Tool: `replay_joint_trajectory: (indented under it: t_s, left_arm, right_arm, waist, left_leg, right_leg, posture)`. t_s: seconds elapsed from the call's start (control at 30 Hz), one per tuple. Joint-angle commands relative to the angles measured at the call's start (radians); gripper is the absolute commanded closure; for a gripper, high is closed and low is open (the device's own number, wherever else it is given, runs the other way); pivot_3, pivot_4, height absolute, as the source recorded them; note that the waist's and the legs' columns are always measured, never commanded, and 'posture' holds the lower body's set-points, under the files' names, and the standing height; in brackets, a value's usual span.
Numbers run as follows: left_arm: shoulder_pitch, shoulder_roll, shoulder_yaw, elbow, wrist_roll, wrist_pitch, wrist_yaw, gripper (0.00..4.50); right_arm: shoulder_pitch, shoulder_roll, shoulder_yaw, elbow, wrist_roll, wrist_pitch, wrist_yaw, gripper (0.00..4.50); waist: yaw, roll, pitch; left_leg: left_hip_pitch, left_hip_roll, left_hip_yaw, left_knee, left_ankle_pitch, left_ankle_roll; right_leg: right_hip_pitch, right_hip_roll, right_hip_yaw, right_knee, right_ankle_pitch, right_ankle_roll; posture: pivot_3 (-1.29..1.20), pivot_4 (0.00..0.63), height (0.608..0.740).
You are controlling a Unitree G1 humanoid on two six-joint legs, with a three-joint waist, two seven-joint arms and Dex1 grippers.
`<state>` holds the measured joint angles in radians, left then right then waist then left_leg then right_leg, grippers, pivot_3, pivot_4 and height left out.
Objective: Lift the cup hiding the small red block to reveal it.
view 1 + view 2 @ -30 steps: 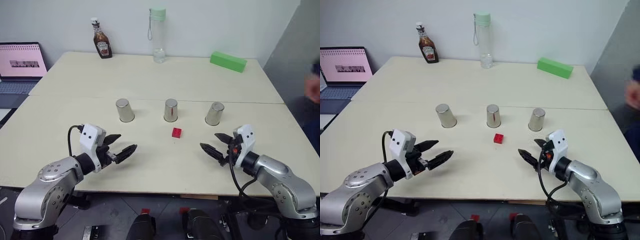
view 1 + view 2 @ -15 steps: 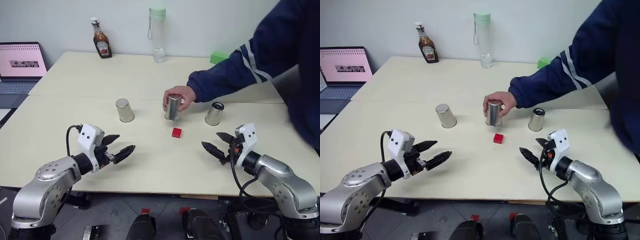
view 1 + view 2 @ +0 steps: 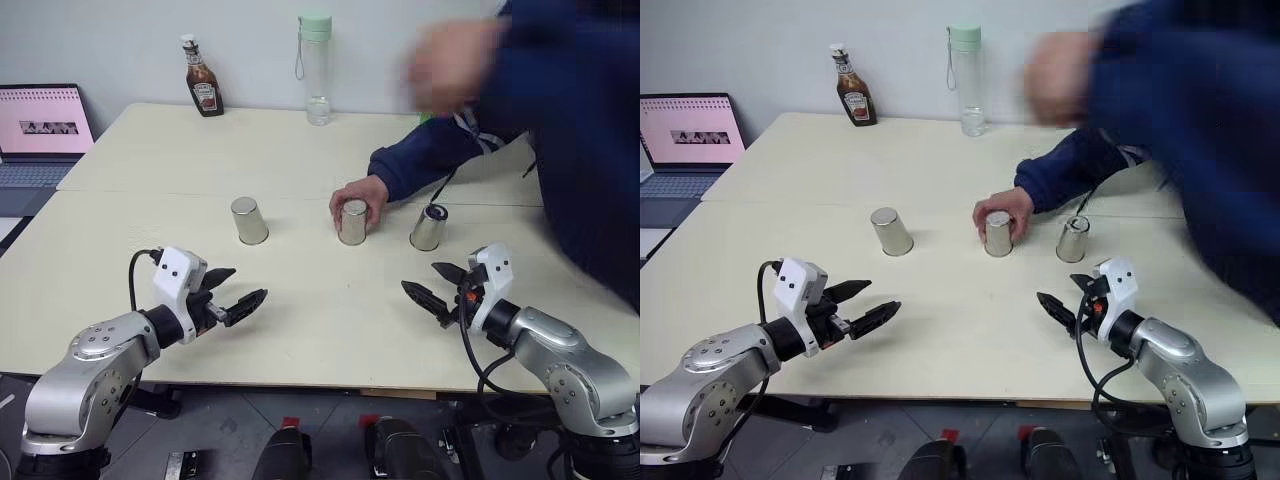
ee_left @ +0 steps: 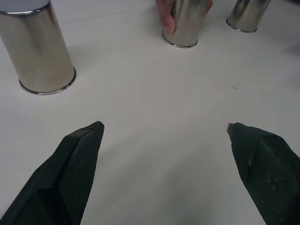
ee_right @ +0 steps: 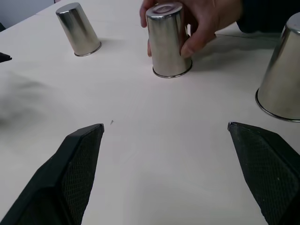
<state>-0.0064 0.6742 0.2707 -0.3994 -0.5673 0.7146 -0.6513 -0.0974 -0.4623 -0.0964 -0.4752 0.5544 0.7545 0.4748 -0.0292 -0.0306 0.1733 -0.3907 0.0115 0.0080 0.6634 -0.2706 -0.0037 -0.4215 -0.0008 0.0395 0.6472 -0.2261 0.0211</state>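
The left gripper [image 3: 232, 297] and the right gripper [image 3: 435, 289] hover above the near edge of the worktop [image 3: 300, 160], both with jaws spread wide and empty. Beyond them, three inverted metal cups stand in a row: the left cup [image 3: 249, 220], the middle cup [image 3: 352, 222] and the right cup [image 3: 429, 227]. A person's hand [image 3: 357, 195] grasps the middle cup, which rests on the worktop; the small red block cannot be seen.
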Motion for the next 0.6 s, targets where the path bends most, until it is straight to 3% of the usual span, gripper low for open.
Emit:
replay_joint_trajectory:
  t_s: [0.03,0.6]
  left_arm:
    - [-0.024,0.019,0.004,-0.011,0.006,-0.016,-0.005,0.02]
    - [-0.027,0.036,0.018,-0.012,-0.001,-0.007,-0.004,0.02]
  right_arm:
    - [-0.002,-0.006,-0.023,-0.020,0.010,-0.028,0.011,0.00]
    - [0.004,-0.005,-0.019,0.035,-0.007,-0.089,0.036,0.00]
  waist:
    - [0.000,0.000,0.000]
    - [0.000,0.000,0.000]
  left_leg:
    - [0.000,0.000,0.000,0.000,0.000,0.000]
    - [0.000,0.000,0.000,0.000,0.000,0.000]
  right_leg:
    - [0.000,0.000,0.000,0.000,0.000,0.000]
    - [0.000,0.000,0.000,0.000,0.000,0.000]
  posture:
    - [0.00,0.150,0.740]
    - [0.00,0.150,0.740]
